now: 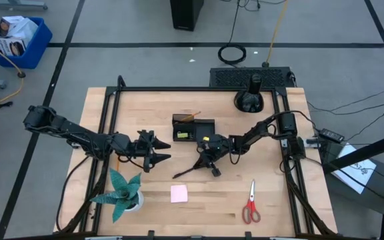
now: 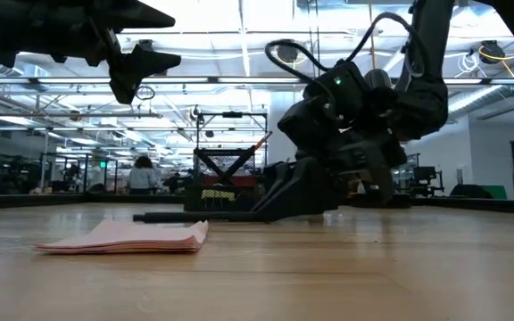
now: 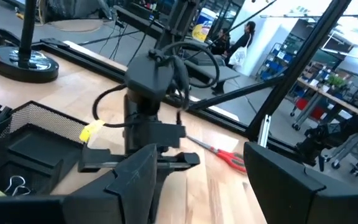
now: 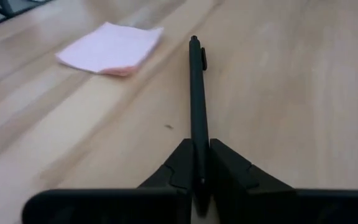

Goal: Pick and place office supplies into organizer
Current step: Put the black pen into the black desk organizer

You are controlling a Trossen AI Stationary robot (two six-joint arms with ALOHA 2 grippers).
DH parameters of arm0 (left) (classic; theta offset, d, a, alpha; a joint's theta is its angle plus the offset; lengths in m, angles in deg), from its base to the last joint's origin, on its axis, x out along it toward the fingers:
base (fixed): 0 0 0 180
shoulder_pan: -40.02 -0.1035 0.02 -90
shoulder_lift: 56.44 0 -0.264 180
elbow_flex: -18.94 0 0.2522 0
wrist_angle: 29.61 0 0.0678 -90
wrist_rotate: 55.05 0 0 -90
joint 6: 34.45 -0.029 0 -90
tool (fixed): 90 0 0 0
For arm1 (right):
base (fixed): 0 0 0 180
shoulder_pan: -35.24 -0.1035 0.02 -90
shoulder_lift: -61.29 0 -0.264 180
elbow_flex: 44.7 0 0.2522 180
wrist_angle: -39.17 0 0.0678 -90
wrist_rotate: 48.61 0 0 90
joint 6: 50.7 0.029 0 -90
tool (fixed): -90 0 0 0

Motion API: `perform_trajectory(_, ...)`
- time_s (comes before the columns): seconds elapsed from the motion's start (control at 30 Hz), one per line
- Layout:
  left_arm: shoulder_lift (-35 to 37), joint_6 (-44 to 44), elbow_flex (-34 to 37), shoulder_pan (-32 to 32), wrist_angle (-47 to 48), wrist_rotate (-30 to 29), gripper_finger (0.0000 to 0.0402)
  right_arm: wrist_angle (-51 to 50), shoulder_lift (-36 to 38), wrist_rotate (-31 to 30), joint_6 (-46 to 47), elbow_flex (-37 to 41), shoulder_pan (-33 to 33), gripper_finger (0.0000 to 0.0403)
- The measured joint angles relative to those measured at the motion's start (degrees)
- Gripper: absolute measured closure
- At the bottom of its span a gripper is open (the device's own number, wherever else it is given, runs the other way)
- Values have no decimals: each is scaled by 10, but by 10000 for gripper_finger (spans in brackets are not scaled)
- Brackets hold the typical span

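Right gripper (image 1: 207,162) is down at the table just in front of the organizer (image 1: 193,129), my arm reaching in low from the right, fingers pinched on one end of a black pen (image 4: 196,99). I see the pen lying flat, pointing away from the organizer toward the pink sticky-note pad (image 1: 179,193). Left gripper (image 1: 157,151) hovers left of the organizer, raised, fingers spread and empty.

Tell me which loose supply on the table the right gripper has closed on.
The slim black pen: the right gripper pinches its end, while the pink sticky-note pad and red-handled scissors lie untouched.
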Motion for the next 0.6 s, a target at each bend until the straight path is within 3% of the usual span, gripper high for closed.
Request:
perform_trajectory(0.4, 0, 0, 0, 0, -38, -15, 158, 46, 28, -18, 51, 1, -6, 377)
perform_trajectory(0.6, 0, -41, 0, 0, -97, -44, 158, 82, 49, -33, 90, 1, -9, 372)
